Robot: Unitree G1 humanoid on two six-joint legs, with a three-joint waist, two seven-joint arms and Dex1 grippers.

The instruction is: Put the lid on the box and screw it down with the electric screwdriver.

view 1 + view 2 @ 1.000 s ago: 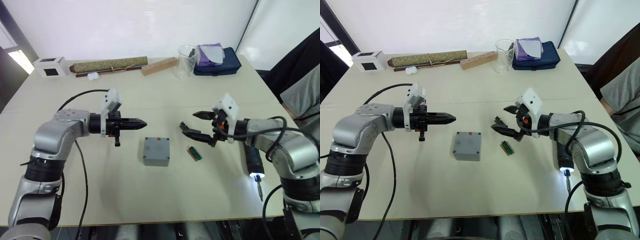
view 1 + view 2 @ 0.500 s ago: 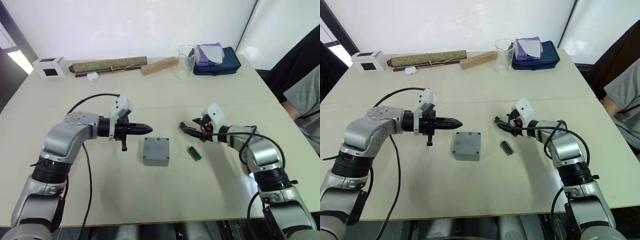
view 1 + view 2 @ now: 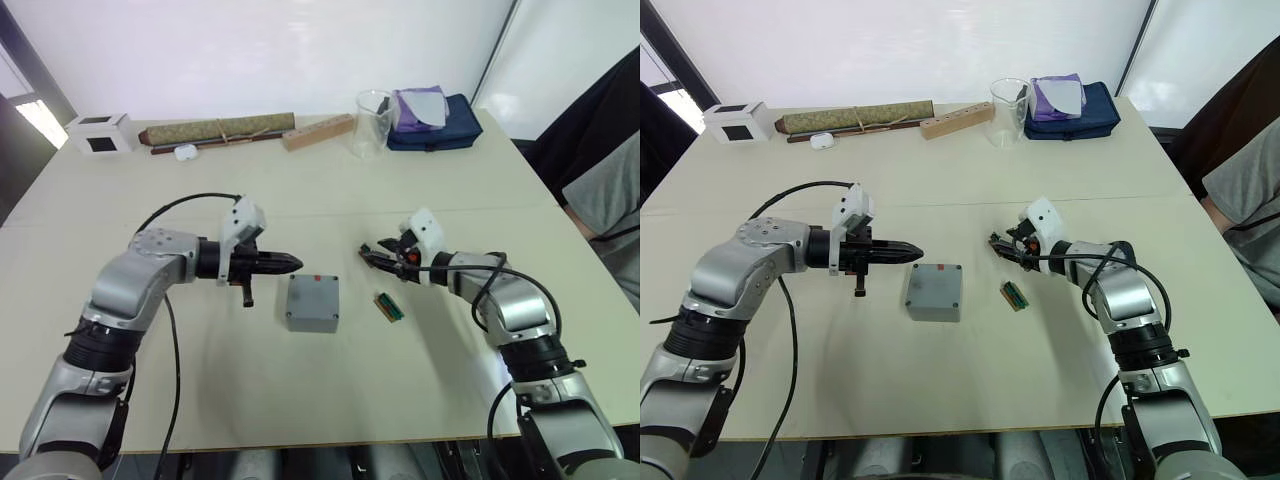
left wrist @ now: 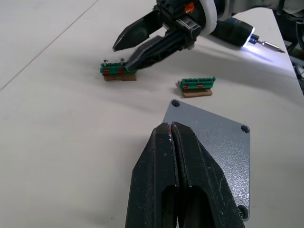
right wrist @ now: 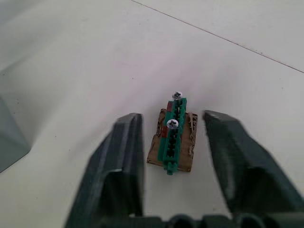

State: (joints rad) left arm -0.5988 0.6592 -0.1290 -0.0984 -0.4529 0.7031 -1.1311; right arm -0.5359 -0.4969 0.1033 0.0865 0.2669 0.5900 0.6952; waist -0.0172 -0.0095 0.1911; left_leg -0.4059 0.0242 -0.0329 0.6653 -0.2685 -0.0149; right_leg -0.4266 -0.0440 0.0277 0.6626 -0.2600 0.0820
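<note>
The grey box (image 3: 311, 318) sits mid-table with the flat grey lid (image 4: 211, 142) lying on top, screw holes showing at its corners. My left gripper (image 3: 293, 263) is shut and empty, its tips just over the lid's far left corner. My right gripper (image 5: 173, 118) is open, its fingers on either side of a small green terminal strip (image 5: 172, 137) with two screws standing on it, to the right of the box. The electric screwdriver (image 4: 236, 33) lies on the table behind the right arm with its light on.
A second green strip (image 3: 390, 306) lies just right of the box. Along the far edge are a white cube (image 3: 100, 132), a rolled olive mat (image 3: 215, 130), a wooden block (image 3: 318, 132), a clear beaker (image 3: 373, 122) and a dark blue pouch (image 3: 432, 128). A person (image 3: 610, 200) sits at the right.
The right gripper has reached forward and down to straddle the green strip. The left gripper has shifted right and lower to the box's corner. The box has not moved.
</note>
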